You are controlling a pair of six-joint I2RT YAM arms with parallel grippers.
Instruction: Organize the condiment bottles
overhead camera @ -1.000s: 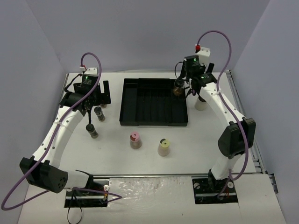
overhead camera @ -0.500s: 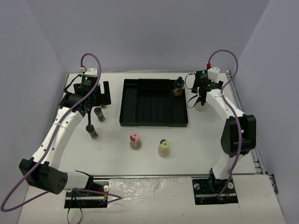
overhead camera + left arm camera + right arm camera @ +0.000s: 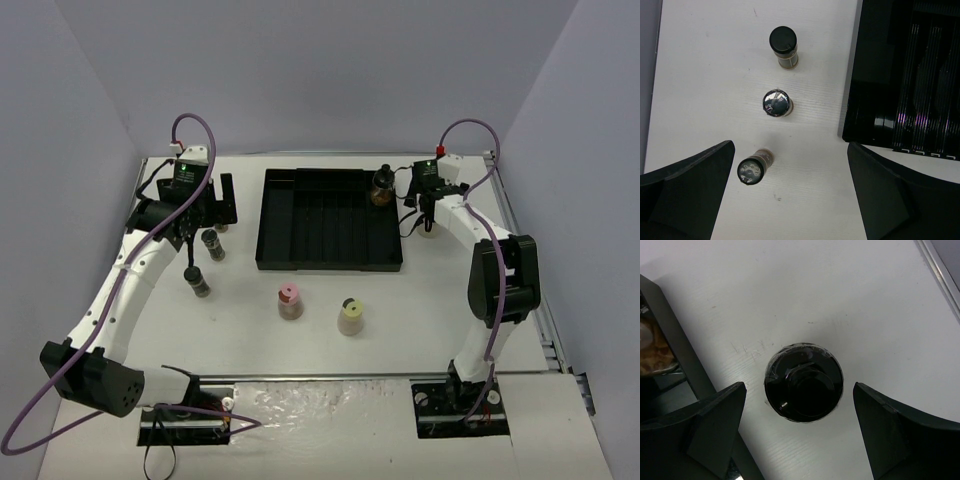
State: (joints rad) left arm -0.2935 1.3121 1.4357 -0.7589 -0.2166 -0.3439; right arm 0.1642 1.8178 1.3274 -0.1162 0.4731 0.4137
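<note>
Now the right gripper (image 3: 799,388) is seen spread wide around a black-capped bottle (image 3: 804,382) just beside the tray (image 3: 310,222), with no pad touching it. An amber-filled bottle (image 3: 381,188) is stood in the tray's far right corner. The left gripper (image 3: 790,146) is held open too, above three dark bottles (image 3: 776,102) on the table (image 3: 705,65). A pink-capped bottle (image 3: 289,300) and a yellow-capped bottle (image 3: 350,316) are parked near the tray's front edge.
</note>
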